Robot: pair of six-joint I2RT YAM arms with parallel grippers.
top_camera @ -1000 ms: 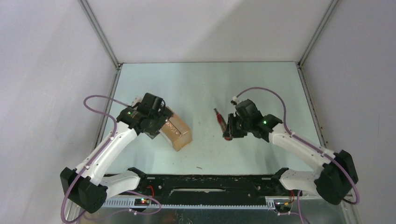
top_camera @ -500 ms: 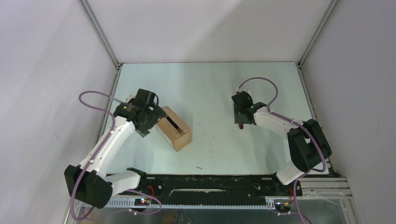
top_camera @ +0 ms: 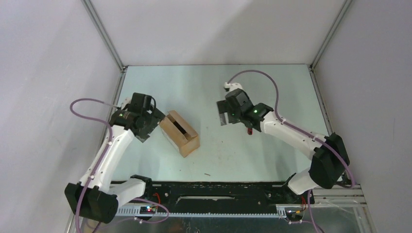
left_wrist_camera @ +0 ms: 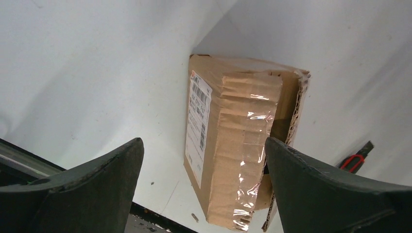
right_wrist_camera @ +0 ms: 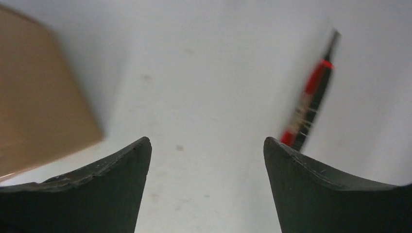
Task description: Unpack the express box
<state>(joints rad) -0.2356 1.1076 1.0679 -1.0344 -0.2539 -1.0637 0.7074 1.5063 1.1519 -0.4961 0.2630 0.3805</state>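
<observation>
The express box [top_camera: 180, 133], a brown taped carton with a dark gap along its top seam, lies left of centre. In the left wrist view the express box [left_wrist_camera: 243, 145] shows its white label [left_wrist_camera: 198, 119], and one flap stands slightly ajar. My left gripper [top_camera: 147, 130] is open just left of the box without touching it; the left wrist view has this gripper [left_wrist_camera: 203, 141] with its jaws wide apart. Between the box and the red-and-black knife [top_camera: 249, 130] my right gripper [top_camera: 223, 118] hovers open and empty. The right wrist view shows the gripper [right_wrist_camera: 206, 141], the knife [right_wrist_camera: 311, 104] and the box [right_wrist_camera: 39, 111].
White enclosure walls with metal corner posts [top_camera: 105, 36] surround the table on three sides. The black base rail [top_camera: 214, 191] runs along the near edge. A small dark scrap [top_camera: 207, 174] lies in front of the box.
My right gripper opened, let go of the knife and swung left toward the box; the knife now lies on the table. My left gripper drew back leftward off the box.
</observation>
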